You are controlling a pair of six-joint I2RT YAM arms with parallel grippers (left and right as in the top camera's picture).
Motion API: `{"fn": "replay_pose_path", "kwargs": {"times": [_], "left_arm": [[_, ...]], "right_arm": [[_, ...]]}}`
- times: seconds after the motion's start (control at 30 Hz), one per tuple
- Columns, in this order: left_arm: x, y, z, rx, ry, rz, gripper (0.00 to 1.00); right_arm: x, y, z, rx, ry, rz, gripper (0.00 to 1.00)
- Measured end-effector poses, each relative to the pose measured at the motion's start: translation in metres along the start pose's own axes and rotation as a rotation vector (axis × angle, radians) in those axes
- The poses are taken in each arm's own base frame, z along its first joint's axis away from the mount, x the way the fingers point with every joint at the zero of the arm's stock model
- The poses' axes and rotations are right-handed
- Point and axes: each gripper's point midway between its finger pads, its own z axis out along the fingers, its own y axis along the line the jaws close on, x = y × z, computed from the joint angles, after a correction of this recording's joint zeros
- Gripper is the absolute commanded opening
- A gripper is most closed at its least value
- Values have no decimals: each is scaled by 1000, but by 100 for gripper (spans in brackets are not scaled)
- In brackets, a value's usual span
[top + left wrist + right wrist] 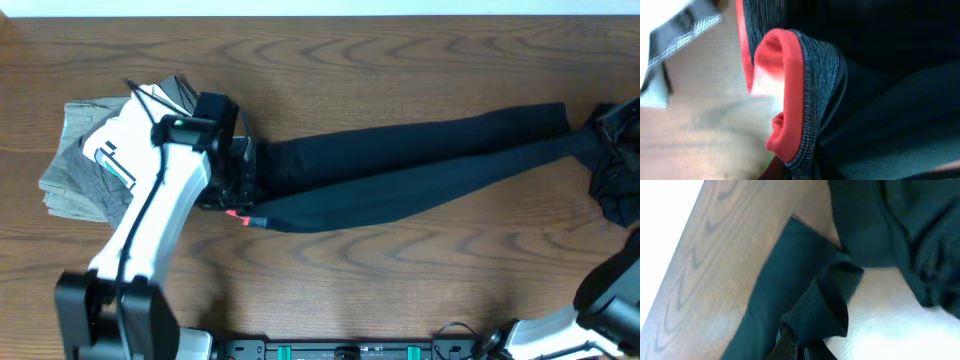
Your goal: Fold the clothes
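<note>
Wood-grain table (400,60) | black trousers (420,165) stretched across | left arm (165,200), right arm (610,290): fingers hidden, cannot tell grasp

Bare table (400,280) front of trousers (380,195); folded grey pile (80,165) blocks left.

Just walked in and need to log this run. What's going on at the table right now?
Two robot arms are working on the black trousers, laid out lengthwise across the wooden table. The left gripper is at the grey, coral-edged waistband, but its fingers are hidden, so a grip can't be confirmed. The right gripper seems pinched on bunched black fabric at the leg ends. No fold is made yet. A grey garment lies folded beside the left arm.
</note>
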Motion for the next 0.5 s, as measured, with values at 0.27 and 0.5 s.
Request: {"fn": "replay_pose_path", "kwargs": {"times": [0.27,0.5], "left_arm": [[-36,-1,29,8,-49,10,11],[-58,2,31,-16,-126,-7,11]], "right_arm": [[-13,5,46,-78,-10,33,1],[-10,5,83,-110,14,56,1]]}}
